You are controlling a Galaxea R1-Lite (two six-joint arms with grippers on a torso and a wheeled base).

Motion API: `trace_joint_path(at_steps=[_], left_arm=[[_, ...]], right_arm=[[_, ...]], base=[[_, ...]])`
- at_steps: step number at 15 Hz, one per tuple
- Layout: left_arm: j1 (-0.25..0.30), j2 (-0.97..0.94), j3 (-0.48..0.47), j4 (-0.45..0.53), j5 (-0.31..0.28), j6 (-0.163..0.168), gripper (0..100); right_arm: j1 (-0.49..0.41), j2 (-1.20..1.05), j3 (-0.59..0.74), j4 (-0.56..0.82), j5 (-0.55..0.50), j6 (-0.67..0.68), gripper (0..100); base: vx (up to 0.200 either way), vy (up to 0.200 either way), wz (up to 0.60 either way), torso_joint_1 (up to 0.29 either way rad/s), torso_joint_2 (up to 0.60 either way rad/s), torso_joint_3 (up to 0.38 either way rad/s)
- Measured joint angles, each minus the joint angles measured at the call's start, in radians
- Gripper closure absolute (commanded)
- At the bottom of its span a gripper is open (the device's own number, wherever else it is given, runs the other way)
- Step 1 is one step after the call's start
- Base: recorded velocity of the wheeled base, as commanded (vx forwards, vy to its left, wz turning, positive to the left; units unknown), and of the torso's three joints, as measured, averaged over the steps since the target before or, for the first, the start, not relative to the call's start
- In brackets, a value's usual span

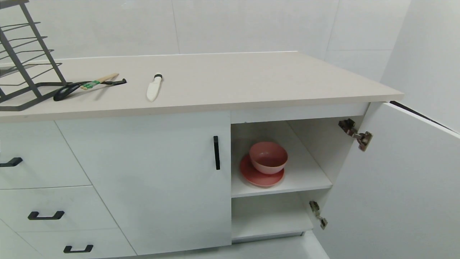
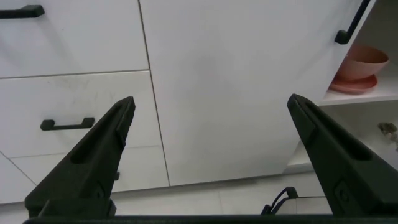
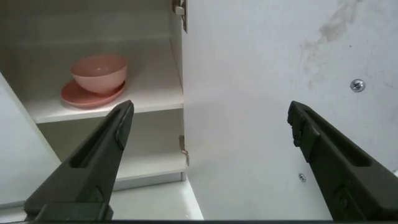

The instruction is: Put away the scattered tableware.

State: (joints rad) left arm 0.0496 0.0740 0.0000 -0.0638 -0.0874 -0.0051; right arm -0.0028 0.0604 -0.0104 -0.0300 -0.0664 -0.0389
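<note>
A white kitchen unit with a pale counter on top; its right-hand cupboard stands open, the door swung wide to the right of the opening. On the cupboard's upper shelf a pink bowl sits in a red plate, and these look already put away. Above the cupboard and to its left, on the counter, lie the loose pieces: nearest, a white knife with a black end; farther left, a black ladle crossed by a wooden stick with green bands; farthest left, a dark wire rack. The left end effector is low, left of the cupboard, facing the closed door and drawers, its fingers spread wide and empty; the right end effector faces the cupboard opening and the inner side of the door, also spread wide and empty. The step in hand is probably fetching the knife; to do it well, raise an arm clear of the counter edge, come straight down over the knife, turn the fingers across its narrow width near the middle, and close gently since it lies flat and may slide; keep the right arm off the open door. No brand, label or writing can be read; the green bands are too small to tell.
</note>
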Motion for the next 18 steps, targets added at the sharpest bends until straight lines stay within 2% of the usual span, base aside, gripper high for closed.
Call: trace_joint_path(at_steps=[3,8,10,12,13,16,18], left_arm=[[-0.001,0.0,0.0,0.0,0.0,-0.019,0],[-0.001,0.0,0.0,0.0,0.004,-0.023,0],[0.0,0.0,0.0,-0.001,0.012,-0.026,0],[0.0,0.0,0.0,0.013,0.05,-0.01,0],[0.0,0.0,0.0,0.058,0.096,-0.007,0],[0.0,0.001,0.0,0.064,0.096,0.006,0],[-0.001,0.001,0.0,0.066,0.095,0.007,0]], right_arm=[[-0.003,-0.027,-0.001,0.003,0.009,0.016,0],[0.0,-0.043,-0.002,0.001,0.009,0.017,0],[0.001,-0.045,-0.002,0.001,0.009,0.009,0],[0.001,-0.045,-0.002,0.002,0.01,-0.045,0],[0.001,-0.045,-0.002,0.002,0.015,-0.091,0],[0.001,-0.046,-0.001,0.0,0.024,-0.094,0],[0.002,-0.046,-0.001,0.004,0.042,-0.013,0]], base=[[0.0,0.0,0.0,0.0,0.0,0.0],[-0.2,0.0,0.0,0.005,0.0,0.002],[0.0,0.0,0.0,0.0,0.0,0.0],[0.0,0.0,0.0,0.0,0.0,0.0],[0.0,0.0,0.0,0.0,0.0,0.0],[-0.067,0.0,0.0,0.002,0.0,0.001],[-0.2,0.0,0.0,0.005,0.0,-0.002]])
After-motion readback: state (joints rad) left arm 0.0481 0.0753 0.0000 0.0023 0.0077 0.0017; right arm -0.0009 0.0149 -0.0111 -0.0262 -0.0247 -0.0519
